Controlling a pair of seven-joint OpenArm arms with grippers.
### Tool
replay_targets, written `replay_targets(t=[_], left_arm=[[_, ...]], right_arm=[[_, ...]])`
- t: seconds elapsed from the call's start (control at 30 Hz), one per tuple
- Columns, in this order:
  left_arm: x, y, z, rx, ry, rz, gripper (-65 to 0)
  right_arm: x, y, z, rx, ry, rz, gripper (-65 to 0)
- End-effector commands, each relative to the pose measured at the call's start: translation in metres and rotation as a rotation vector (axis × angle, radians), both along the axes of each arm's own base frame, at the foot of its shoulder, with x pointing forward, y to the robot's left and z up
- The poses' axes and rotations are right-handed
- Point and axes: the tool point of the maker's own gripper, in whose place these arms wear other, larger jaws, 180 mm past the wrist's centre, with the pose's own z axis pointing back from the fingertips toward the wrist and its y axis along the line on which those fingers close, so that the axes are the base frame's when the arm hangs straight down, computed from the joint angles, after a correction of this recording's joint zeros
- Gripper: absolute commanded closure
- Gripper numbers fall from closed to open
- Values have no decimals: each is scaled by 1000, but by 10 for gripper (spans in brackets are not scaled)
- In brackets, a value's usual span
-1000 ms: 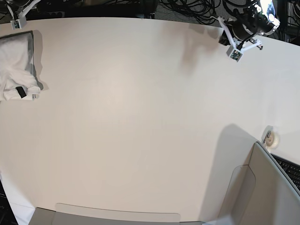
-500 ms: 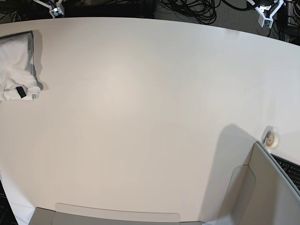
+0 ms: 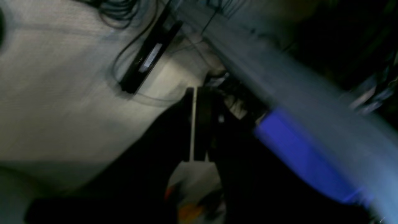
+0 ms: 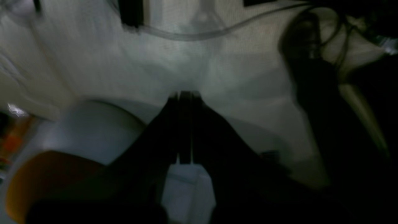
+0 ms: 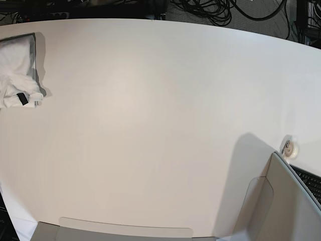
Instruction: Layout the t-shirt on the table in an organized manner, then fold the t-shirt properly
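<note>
The t-shirt lies folded into a small white bundle at the far left edge of the table, its black tag showing at the lower corner. Neither arm appears in the base view. In the left wrist view my left gripper is shut with nothing between its fingers, hanging over floor and cables off the table. My right gripper is likewise shut on nothing, above a pale floor with cables.
A small round tape roll sits near the right edge. A grey panel with a keyboard stands at the lower right. Cables lie behind the far edge.
Both arms have pulled back out of the base view past the table's far edge. The t-shirt has not moved.
</note>
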Motion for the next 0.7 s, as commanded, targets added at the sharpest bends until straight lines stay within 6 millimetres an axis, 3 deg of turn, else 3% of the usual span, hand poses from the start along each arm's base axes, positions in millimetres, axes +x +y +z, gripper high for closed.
replay_targets(t=[0.0, 0.2, 0.27, 0.37, 0.43, 0.53, 0.67], left_arm=[[3, -7, -3, -21, -7, -17, 0], [38, -55, -25, -75, -74, -166, 0], [43, -72, -28, -57, -116, -249, 0], [33, -92, -37, -5, -105, -403, 0], [19, -82, -44, 51, -56, -496, 0], [3, -77, -50, 114, 3, -601, 0], [-3, -63, -58, 235, 45, -661, 0]], right_arm=[[-8, 10, -5, 22, 22, -14, 0], [10, 75, -25, 127, 0, -31, 0], [19, 87, -28, 121, -19, -76, 0], [29, 86, -33, 29, -48, -199, 0], [36, 90, -35, 13, -73, -199, 0], [49, 80, -37, -25, -133, -215, 0], [69, 72, -39, -67, -181, -224, 0]])
